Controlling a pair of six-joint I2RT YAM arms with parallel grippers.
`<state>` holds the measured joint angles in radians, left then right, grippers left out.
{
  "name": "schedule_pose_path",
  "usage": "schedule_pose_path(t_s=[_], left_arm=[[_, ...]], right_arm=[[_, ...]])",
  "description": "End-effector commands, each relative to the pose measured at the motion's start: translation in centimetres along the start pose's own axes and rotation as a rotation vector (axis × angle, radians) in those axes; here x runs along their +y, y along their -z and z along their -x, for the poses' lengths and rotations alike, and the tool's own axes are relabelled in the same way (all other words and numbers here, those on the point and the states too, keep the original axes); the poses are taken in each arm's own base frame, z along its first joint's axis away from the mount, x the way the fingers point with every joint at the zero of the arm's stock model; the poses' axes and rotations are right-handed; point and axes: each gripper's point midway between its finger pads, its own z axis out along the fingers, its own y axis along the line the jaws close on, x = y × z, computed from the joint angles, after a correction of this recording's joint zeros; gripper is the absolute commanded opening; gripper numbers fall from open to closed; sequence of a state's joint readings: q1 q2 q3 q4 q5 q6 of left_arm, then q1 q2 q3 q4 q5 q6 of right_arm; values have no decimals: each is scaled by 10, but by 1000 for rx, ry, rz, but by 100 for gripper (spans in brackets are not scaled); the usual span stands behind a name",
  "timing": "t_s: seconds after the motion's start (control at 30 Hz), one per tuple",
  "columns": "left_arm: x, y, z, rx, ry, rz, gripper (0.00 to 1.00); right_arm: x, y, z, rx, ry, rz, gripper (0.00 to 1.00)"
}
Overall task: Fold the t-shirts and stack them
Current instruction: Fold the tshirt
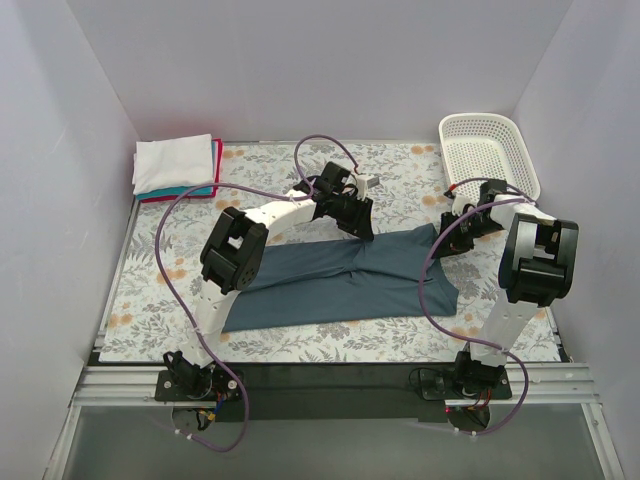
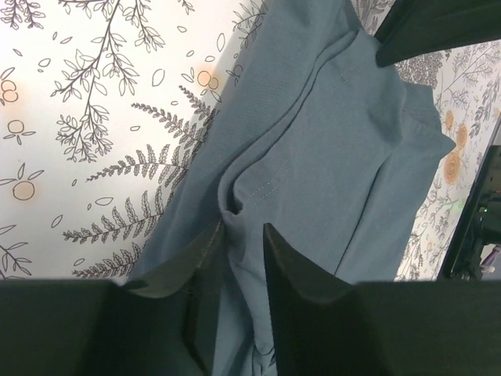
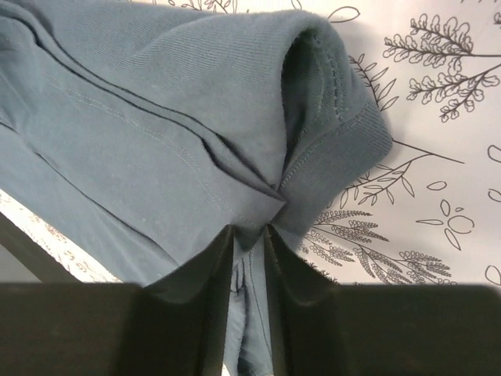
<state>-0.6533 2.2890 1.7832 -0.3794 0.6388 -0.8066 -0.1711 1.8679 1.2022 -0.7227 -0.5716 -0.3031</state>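
Observation:
The dark slate-blue t-shirt (image 1: 340,280) lies half folded across the middle of the floral mat. My left gripper (image 1: 352,222) is closing on a fold of it at its far edge; the cloth shows between the fingers in the left wrist view (image 2: 243,235). My right gripper (image 1: 452,232) is closing on the shirt's right end, near a sleeve hem (image 3: 337,149), with cloth bunched between its fingers (image 3: 249,235). A folded stack with a white tee (image 1: 173,163) on top of teal and red ones sits at the far left corner.
A white mesh basket (image 1: 490,150) stands at the far right corner. The floral mat (image 1: 300,345) covers the table, with a black strip along its near edge. Purple cables loop over both arms. Grey walls close in the sides.

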Motion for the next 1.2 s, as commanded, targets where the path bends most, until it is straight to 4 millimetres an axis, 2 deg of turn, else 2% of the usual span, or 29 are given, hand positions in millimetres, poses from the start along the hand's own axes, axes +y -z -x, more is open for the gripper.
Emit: schedule_pose_path(t_s=[0.0, 0.17, 0.2, 0.33, 0.47, 0.5, 0.57, 0.6, 0.7, 0.73, 0.9, 0.93, 0.97, 1.03, 1.07, 1.17], left_arm=[[-18, 8, 24, -54, -61, -34, 23], [-22, 13, 26, -62, -75, -34, 1], [-22, 14, 25, -61, -78, -32, 0], [-29, 24, 26, -74, -108, -31, 0], [-44, 43, 27, -91, -142, -44, 0], [-44, 44, 18, -76, -136, -47, 0], [-53, 54, 16, -82, -146, -58, 0], [-53, 54, 7, -68, -137, -60, 0], [-64, 62, -2, -62, -140, -74, 0], [-63, 60, -16, -38, -112, -78, 0], [-83, 61, -56, 18, -91, -122, 0], [-90, 64, -56, 2, -109, -130, 0], [-93, 61, -73, 33, -99, -134, 0], [-99, 59, -85, 48, -96, -141, 0], [-104, 57, -97, 69, -99, -147, 0], [-106, 55, -117, 98, -83, -144, 0]], right_arm=[[3, 7, 19, -55, 24, 21, 21], [7, 11, 22, -70, 37, 29, 6], [9, 11, 20, -68, 39, 29, 2], [15, 20, 21, -90, 74, 26, 1], [25, 30, 20, -111, 139, 38, 1], [27, 31, 18, -110, 151, 42, 1], [31, 35, 13, -108, 190, 43, 1], [31, 36, 11, -104, 202, 42, 1], [33, 39, 0, -80, 240, 44, 1], [33, 40, -3, -73, 250, 43, 1], [29, 41, -22, -20, 295, 19, 1], [29, 42, -23, -19, 316, 14, 1], [29, 42, -25, -12, 318, 14, 1], [28, 43, -28, -2, 334, 9, 1], [28, 43, -29, 3, 336, 10, 1], [29, 44, -29, 7, 349, 23, 1]])
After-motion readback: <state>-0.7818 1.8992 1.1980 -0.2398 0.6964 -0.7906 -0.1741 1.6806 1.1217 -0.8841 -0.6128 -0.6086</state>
